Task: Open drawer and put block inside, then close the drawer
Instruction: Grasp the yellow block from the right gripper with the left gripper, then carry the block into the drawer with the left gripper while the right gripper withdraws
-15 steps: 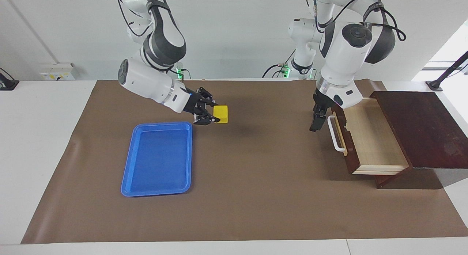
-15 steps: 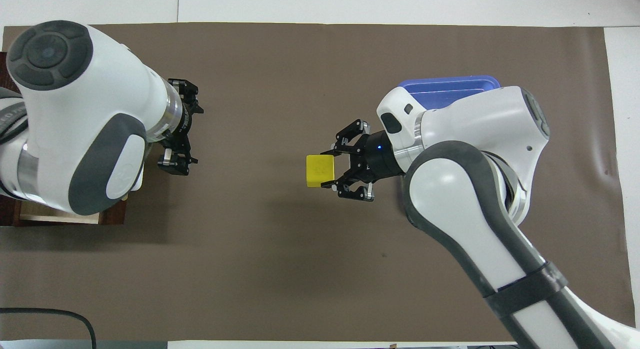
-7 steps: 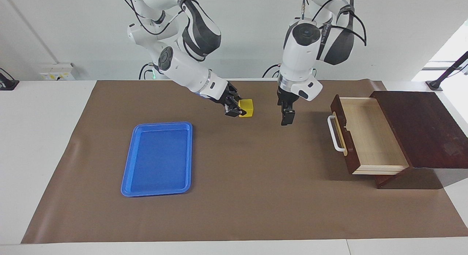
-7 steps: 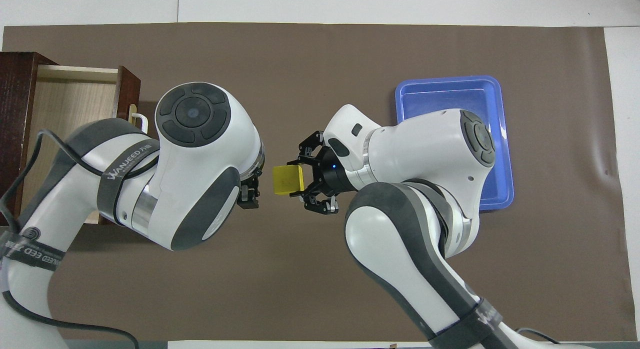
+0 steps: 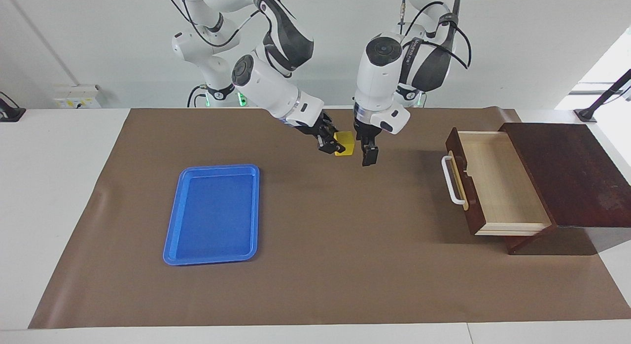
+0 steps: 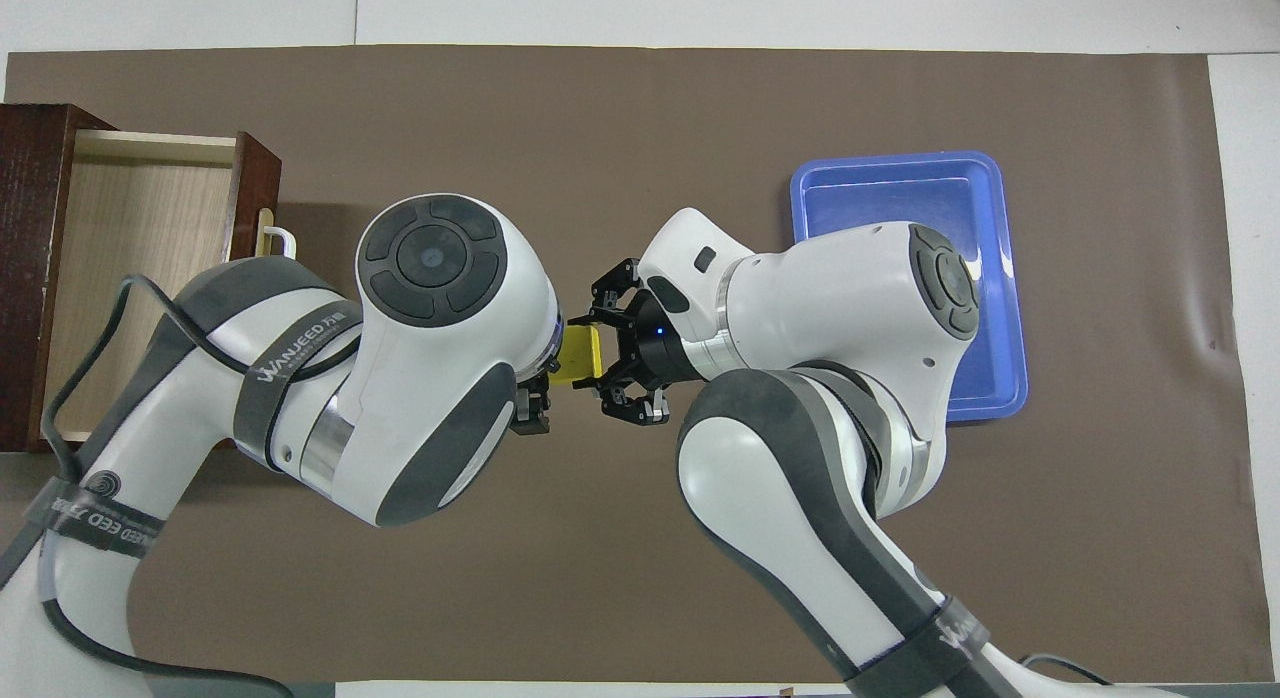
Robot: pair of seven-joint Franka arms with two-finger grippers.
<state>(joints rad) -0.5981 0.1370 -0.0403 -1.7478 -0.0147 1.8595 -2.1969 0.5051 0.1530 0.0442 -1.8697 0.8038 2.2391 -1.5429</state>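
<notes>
A: Right tool (image 5: pixel 334 146) is clamped on the small bright yellow cube block (image 5: pixel 345 143), held aloft mid-surface (image 5: pixel 315 265), presumably for handover.

B: Left tool (image 5: pixel 368 155) hangs just beside the block; fingers are fully open. The dark reddish-brown wooden drawer (image 5: pixel 493 186) stands open at the left arm's end, ready to receive.

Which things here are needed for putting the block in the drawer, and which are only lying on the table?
Needed for the job:
- block, held by the right hand above the brown mat
- drawer, open
- left hand, beside the block

Only lying about:
- blue tray, toward the right arm's end
</notes>
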